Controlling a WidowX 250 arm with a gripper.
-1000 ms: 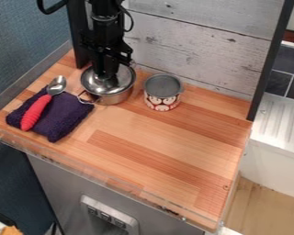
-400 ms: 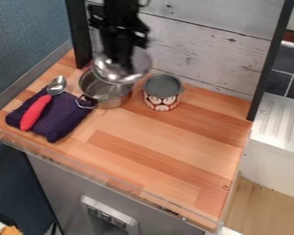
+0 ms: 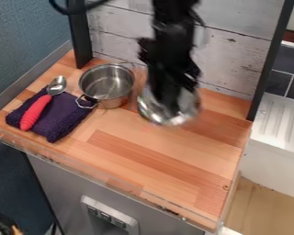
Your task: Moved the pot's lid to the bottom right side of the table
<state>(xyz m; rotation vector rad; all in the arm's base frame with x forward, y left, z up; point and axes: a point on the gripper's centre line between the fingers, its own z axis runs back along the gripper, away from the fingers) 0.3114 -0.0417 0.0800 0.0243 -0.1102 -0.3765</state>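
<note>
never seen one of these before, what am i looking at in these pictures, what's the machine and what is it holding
The black machine is a robot arm. At its lower end is a gripper, its version of a hand. All the pictures come from one fixed camera looking down at a slant on a wooden table.

The gripper holds a shiny metal lid, a bit blurred here. To the lid's left in the picture sits an uncovered metal pot. Further left lies a dark purple cloth with a red-handled spoon resting partly on it.
</note>
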